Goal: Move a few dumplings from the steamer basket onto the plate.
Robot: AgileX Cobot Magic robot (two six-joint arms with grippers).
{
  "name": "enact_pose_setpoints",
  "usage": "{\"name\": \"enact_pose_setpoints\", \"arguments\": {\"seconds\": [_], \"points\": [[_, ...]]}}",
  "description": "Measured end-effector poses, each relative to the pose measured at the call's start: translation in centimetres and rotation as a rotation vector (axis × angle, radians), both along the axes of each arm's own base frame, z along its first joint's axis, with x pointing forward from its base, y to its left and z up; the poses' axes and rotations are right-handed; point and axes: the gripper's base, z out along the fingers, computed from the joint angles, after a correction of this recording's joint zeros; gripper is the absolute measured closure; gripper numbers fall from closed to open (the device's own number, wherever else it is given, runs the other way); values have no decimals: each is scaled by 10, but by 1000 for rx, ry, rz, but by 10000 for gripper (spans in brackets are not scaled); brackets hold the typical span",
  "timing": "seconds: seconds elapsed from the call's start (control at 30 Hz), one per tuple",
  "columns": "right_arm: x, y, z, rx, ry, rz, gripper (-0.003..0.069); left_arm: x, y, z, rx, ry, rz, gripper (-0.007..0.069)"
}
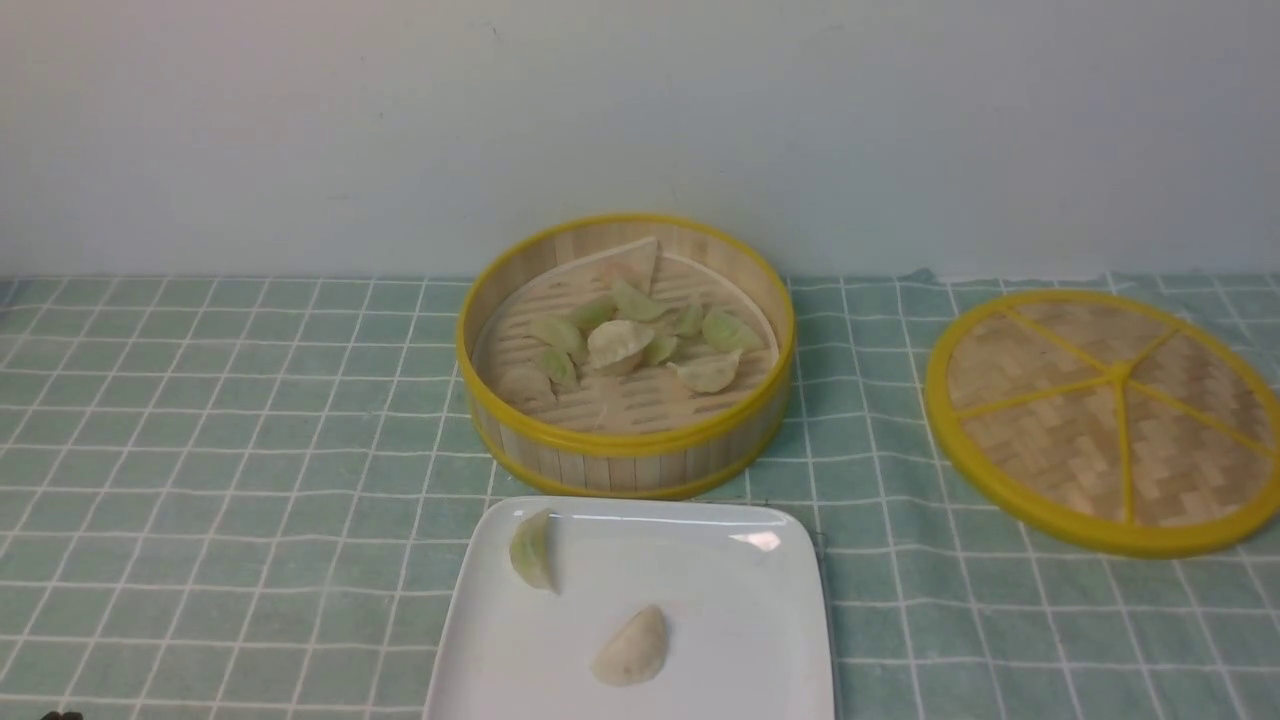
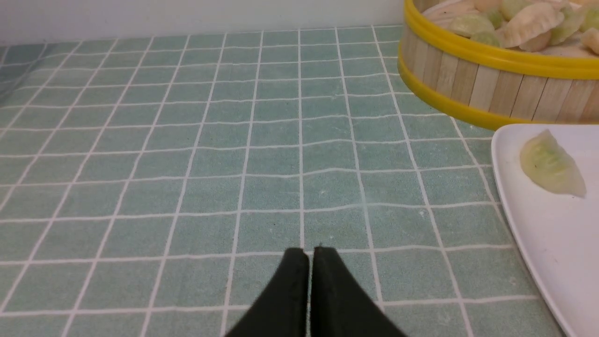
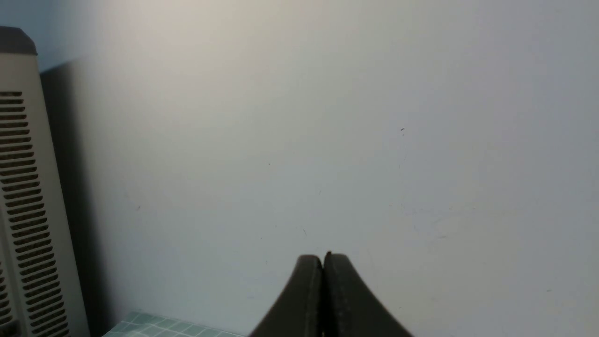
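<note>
Bamboo steamer basket (image 1: pixel 630 466), upper middle of front frame; loose cluster of dumplings (image 1: pixel 620 342) inside, pale green and whitish, several touching. White plate (image 1: pixel 740 620) just below it, bottom centre, carrying two pieces: green dumpling (image 1: pixel 532 550) by its upper left corner, whitish dumpling (image 1: pixel 632 648) near the middle. Left gripper (image 2: pixel 311 252): fingertips together, nothing between, over checked cloth (image 2: pixel 281 196). Right gripper (image 3: pixel 325 257): tips together too, nothing held, facing wall (image 3: pixel 281 140). Woven lid (image 1: pixel 1080 440) off, right side of frame. Step in hand, judged: another transfer, or finished if two counts as a few. If continuing: take an outlying piece, e.g. the whitish one at the cluster's lower right; spread the tips above the rim, come down steeply, pinch the body lightly, skip the thin pleated edge. Lift clear of the rim before crossing. Release low, on bare plate. Risks: squashing soft dough, dragging neighbours, clipping the basket wall.
</note>
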Motion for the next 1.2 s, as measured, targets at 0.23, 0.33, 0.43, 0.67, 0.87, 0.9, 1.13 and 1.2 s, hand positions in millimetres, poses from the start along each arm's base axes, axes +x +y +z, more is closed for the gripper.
{"name": "enact_pose_setpoints", "arguments": {"seconds": [0.23, 0.33, 0.43, 0.67, 0.87, 0.9, 1.13, 1.2], "points": [[-1, 3, -2, -15, 14, 41, 673, 0, 0, 0, 0, 0, 0, 631], [-4, 8, -4, -42, 21, 93, 673, 0, 0, 0, 0, 0, 0, 631], [-6, 11, -4, -70, 10, 127, 673, 0, 0, 0, 0, 0, 0, 631], [-8, 16, -7, -119, -7, 160, 673, 0, 0, 0, 0, 0, 0, 631], [10, 21, -41, -182, 108, -106, 673, 0, 0, 0, 0, 0, 0, 631], [13, 21, -49, -192, 137, -150, 673, 0, 0, 0, 0, 0, 0, 631], [37, 13, -130, -282, 398, -427, 673, 0, 0, 0, 0, 0, 0, 631], [39, 11, -144, -289, 444, -452, 673, 0, 0, 0, 0, 0, 0, 631]]}}
